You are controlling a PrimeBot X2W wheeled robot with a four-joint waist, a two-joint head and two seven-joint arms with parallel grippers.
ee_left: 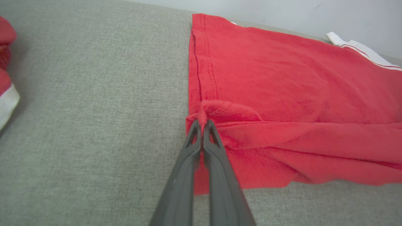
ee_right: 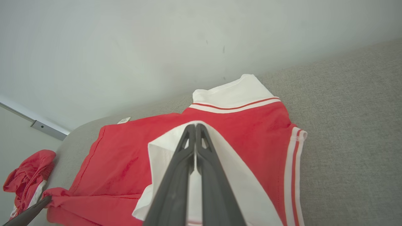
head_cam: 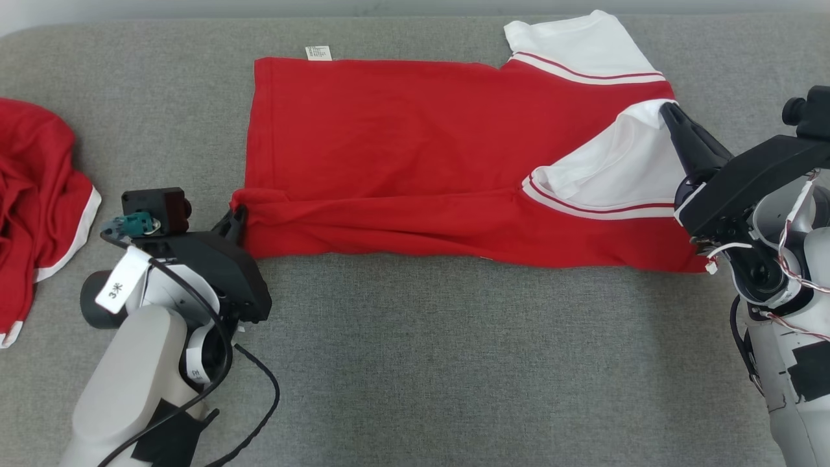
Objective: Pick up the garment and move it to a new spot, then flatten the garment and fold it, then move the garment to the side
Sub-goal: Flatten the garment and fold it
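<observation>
Wide grey padded surface (head_cam: 415,363), and across its far half lies the red T-shirt (head_cam: 389,143), lengthwise, with its white sleeves off to the right (near edge rumpled into a fold). Well apart at the left edge lies a crumpled red garment (head_cam: 32,194).

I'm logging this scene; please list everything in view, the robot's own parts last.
garment: one, red with white striped sleeves, spread out in the middle, near edge folded over.
label: one, white, at the garment's far left corner.
second garment: one, red with white trim, crumpled at the far left.
surface: one, grey fabric, under everything.
wall: one, pale, behind the surface.
left gripper: one, dark, jaws shut on the garment's near left corner.
right gripper: one, dark, jaws shut on the garment's white sleeve.
</observation>
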